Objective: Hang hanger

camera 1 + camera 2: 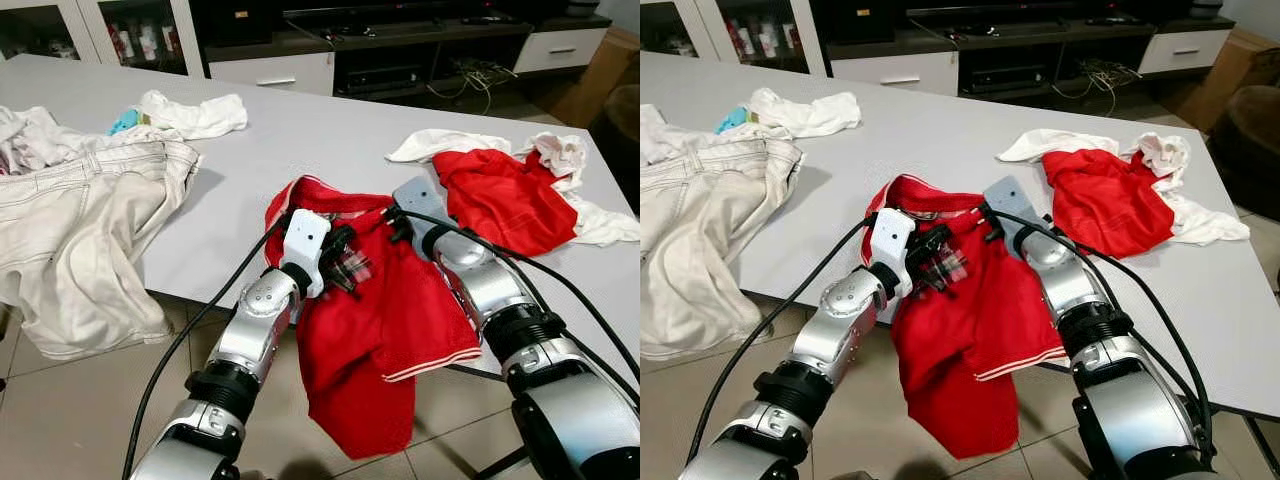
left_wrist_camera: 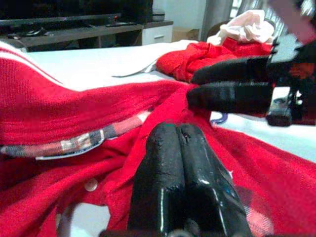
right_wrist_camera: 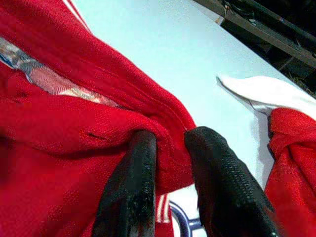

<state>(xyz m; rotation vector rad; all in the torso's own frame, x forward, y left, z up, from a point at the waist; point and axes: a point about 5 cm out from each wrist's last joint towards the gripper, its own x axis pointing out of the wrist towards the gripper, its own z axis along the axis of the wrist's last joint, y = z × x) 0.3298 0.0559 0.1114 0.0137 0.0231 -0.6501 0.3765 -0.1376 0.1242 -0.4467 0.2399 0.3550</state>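
No hanger could be made out; the red shirt (image 1: 370, 310) lay collar-end up on the worktop (image 1: 300, 140), its long axis running toward the robot and its hem hanging over the near edge. Both grippers met at the collar. The right gripper (image 3: 168, 148) pinched a fold of collar cloth between its fingers. The left gripper (image 2: 180, 136), fingers pressed together on nothing visible, rested just beside it, equally near.

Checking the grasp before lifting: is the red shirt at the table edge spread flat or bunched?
Bunched. The red shirt lies rumpled, part drooping over the table edge; right gripper pinches a fold.
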